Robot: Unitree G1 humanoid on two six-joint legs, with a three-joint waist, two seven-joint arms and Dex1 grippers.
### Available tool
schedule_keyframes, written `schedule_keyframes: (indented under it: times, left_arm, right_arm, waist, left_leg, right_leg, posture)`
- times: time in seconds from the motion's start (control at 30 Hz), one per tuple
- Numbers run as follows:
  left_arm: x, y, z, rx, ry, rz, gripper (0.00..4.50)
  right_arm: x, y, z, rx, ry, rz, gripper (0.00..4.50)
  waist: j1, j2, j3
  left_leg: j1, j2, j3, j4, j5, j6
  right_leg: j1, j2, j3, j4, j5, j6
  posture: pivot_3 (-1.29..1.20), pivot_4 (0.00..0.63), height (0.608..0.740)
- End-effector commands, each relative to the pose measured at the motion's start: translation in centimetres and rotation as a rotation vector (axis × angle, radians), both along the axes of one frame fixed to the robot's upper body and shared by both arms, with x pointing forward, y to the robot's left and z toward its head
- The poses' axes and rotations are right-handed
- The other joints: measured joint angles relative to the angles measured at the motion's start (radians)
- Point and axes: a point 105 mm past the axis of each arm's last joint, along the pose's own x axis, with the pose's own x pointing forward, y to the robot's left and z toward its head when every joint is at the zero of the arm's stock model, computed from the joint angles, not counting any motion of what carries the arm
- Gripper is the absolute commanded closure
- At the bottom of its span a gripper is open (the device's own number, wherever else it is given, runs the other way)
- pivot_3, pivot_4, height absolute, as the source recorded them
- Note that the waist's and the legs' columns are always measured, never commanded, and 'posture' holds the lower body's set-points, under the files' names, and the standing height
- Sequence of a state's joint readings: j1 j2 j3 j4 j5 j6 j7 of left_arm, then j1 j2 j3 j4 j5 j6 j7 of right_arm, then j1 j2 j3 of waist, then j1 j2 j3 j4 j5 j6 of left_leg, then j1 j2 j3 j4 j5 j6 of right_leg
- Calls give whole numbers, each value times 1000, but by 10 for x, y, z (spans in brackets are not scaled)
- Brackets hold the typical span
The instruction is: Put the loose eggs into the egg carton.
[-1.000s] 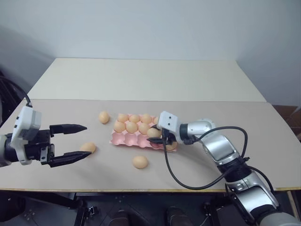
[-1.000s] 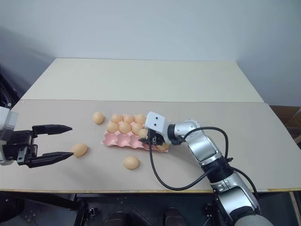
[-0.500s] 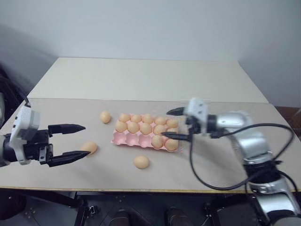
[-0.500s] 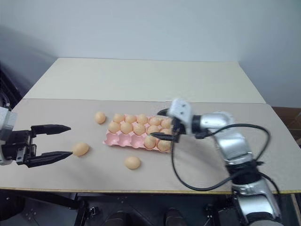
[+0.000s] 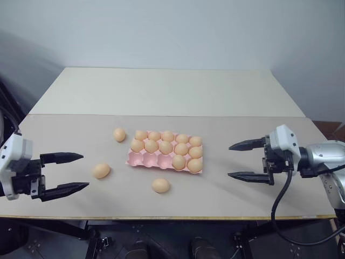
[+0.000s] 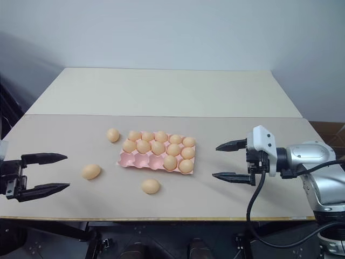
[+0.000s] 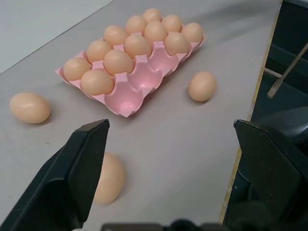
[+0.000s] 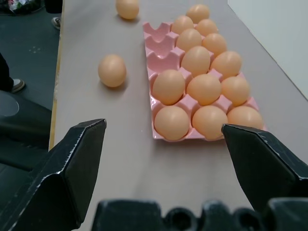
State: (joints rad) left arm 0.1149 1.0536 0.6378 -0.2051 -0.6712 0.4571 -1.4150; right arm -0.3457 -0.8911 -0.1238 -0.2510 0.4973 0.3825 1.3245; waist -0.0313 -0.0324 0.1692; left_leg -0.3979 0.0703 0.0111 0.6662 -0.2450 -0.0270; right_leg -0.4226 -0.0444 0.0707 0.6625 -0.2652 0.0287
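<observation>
The pink egg carton (image 5: 139, 158) lies flat at the table's middle. It holds several tan eggs in its back and middle rows and two at the front right; three front-left cups (image 7: 126, 99) are bare. Three loose eggs rest on the table: two to the carton's left, one (image 5: 160, 185) in front. My left gripper (image 5: 84, 171) hangs open, left of the leftmost egg and apart from it. My right gripper (image 5: 229, 161) is open and empty, off to the right of the carton.
The tan table (image 5: 253, 199) has free room on its right half and along the front edge (image 5: 172, 217). A paler table (image 5: 167, 89) adjoins at the back, against a white wall.
My right gripper let go of an egg in the carton's front row, opened wide and drew back to the right. My left gripper drifted a little to the left, still open.
</observation>
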Motion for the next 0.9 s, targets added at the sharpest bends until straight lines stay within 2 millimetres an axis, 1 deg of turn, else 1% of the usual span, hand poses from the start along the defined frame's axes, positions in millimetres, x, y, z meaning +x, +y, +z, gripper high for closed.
schedule_keyframes:
  times: [0.03, 0.1, 0.13, 0.27, 0.33, 0.4, 0.5, 0.63, 0.73, 0.9]
  left_arm:
    - [0, -5, 7, 12, -35, -34, 0]
    - [1, -7, 7, 8, -34, -45, 0]
    - [2, -8, 7, 6, -34, -48, 0]
    - [4, -14, 6, -9, -28, -76, 0]
    - [5, -15, 7, -12, -27, -86, 0]
    - [5, -19, 8, -19, -21, -107, 0]
    - [1, -23, 9, -30, -6, -143, 0]
    - [-5, -30, 6, -18, 38, -204, 0]
    - [-9, -30, 3, 5, 66, -235, 0]
    - [-15, -25, -2, 76, 104, -278, 0]
  right_arm:
    - [-4, 20, 6, -11, -19, 55, 26]
    - [-7, 39, -2, -40, -19, 92, 26]
    - [-9, 45, -4, -48, -22, 104, 26]
    - [-3, 102, -16, -46, -26, 133, 26]
    - [0, 120, -23, -67, -42, 142, 26]
    - [3, 137, -34, -100, -50, 147, 26]
    - [7, 150, -49, -162, -82, 158, 26]
    - [11, 165, -54, -177, -72, 167, 26]
    - [9, 170, -58, -195, -67, 186, 26]
    - [9, 174, -71, -241, -46, 201, 26]
  waist:
    - [-1, 0, 0]
    - [-2, 0, 0]
    - [-3, 0, 0]
    - [-16, 0, 0]
    - [-13, 0, 0]
    - [-11, 0, 0]
    - [-6, 0, 0]
    - [-6, 0, 0]
    - [-8, 0, 0]
    - [-10, 0, 0]
  left_leg:
    - [0, 0, 0, 0, 0, 0]
    - [-1, 0, 0, 0, 0, 0]
    - [0, 0, 0, 0, 0, 0]
    - [0, 0, 0, 0, 0, 0]
    - [-1, 0, -1, 0, 0, 0]
    - [-2, 0, -1, 0, 0, 0]
    - [-4, 0, -1, 1, 0, 0]
    - [-3, 0, -1, 1, 0, 0]
    - [-2, 0, -1, 1, 0, 0]
    - [-2, 0, -1, 1, 0, 0]
  right_leg:
    - [0, 0, 0, 0, 0, 0]
    - [-1, 0, 0, 0, 0, 0]
    - [-1, 0, 0, 0, 0, 0]
    - [-1, 0, 0, 1, 0, 0]
    - [-2, 0, 0, 1, 0, 0]
    - [-2, 0, 0, 1, 0, 0]
    - [-3, 0, -1, 0, 0, 0]
    - [-3, 0, -1, 2, 0, 0]
    - [-3, 0, -1, 2, 0, 0]
    - [-3, 0, -1, 1, 0, 0]
  posture:
    - [0, 150, 740]
    - [0, 150, 740]
    - [0, 150, 740]
    - [0, 150, 740]
    - [0, 150, 740]
    - [0, 150, 740]
    - [0, 150, 740]
    - [0, 150, 740]
    - [0, 150, 740]
    - [0, 150, 740]
